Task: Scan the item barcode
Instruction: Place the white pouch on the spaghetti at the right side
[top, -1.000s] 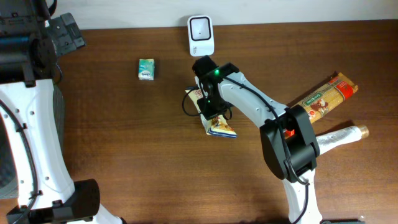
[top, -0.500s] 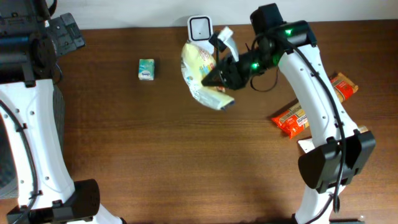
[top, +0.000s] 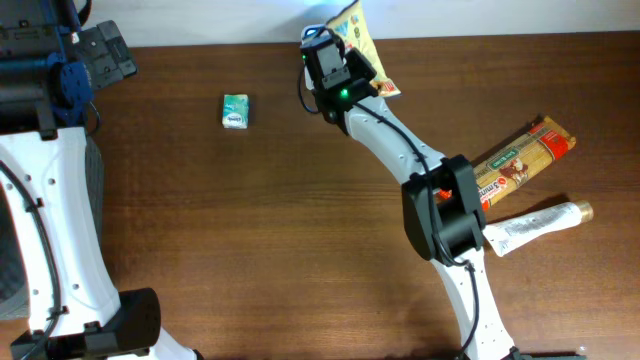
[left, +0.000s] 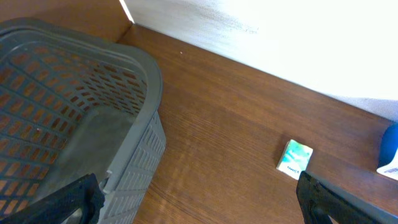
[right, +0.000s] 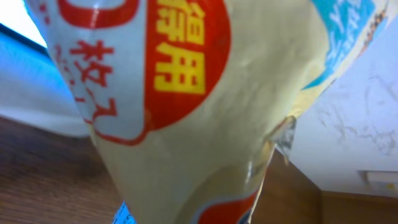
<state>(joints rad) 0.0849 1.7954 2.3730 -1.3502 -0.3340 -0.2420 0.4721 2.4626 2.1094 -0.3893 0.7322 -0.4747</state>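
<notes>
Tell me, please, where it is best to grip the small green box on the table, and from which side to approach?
Probably across its two long edges, coming straight down from above. The small green box lies flat on the table with free space all around it, so fingers can drop beside both edges. It looks too low for a sideways grip.

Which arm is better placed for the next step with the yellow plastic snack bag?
Right. The right gripper is shut on the yellow plastic snack bag. The left gripper is open and empty, far away beside the grey plastic basket.
</notes>
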